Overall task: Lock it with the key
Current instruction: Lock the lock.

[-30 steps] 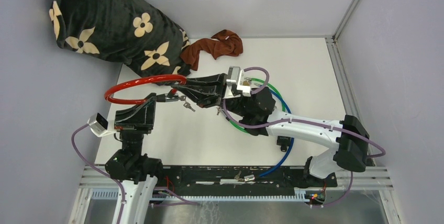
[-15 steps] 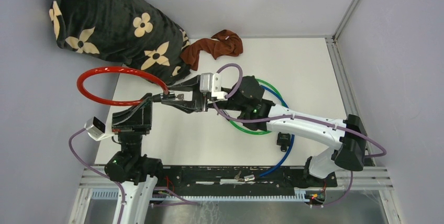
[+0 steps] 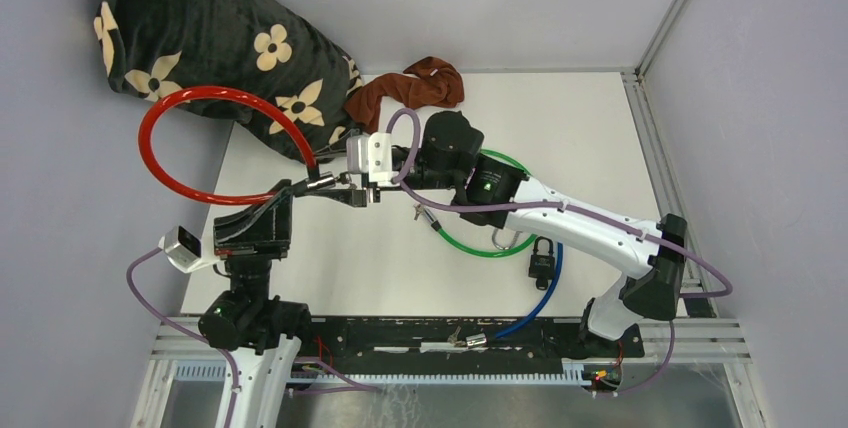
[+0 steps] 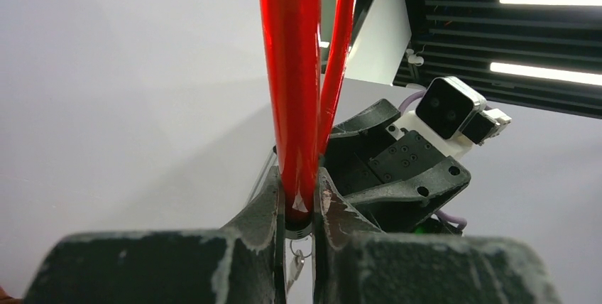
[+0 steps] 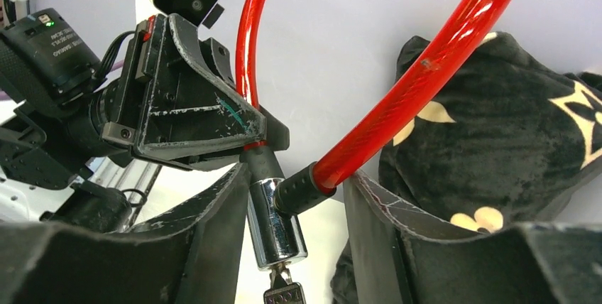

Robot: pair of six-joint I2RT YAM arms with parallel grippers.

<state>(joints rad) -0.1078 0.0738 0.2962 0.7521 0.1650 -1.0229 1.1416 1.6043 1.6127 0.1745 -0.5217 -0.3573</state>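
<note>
One red cable lock (image 3: 215, 91) in left tool (image 4: 299, 197), right tool's (image 5: 297, 180) jaws apart.

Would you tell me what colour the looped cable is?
The cable is red; right wrist view shows it best.

3 cable locks (image 3: 212, 92), 1 padlock (image 3: 541, 260), 1 blanket (image 3: 200, 38), 1 brn cloth (image 3: 410, 88).

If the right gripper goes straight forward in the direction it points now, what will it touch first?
Most likely the chrome lock barrel, which stands between the open jaws of the right gripper, beside the black end of the red cable. Just behind is the left gripper, shut on that cable; the depth is unclear.
</note>
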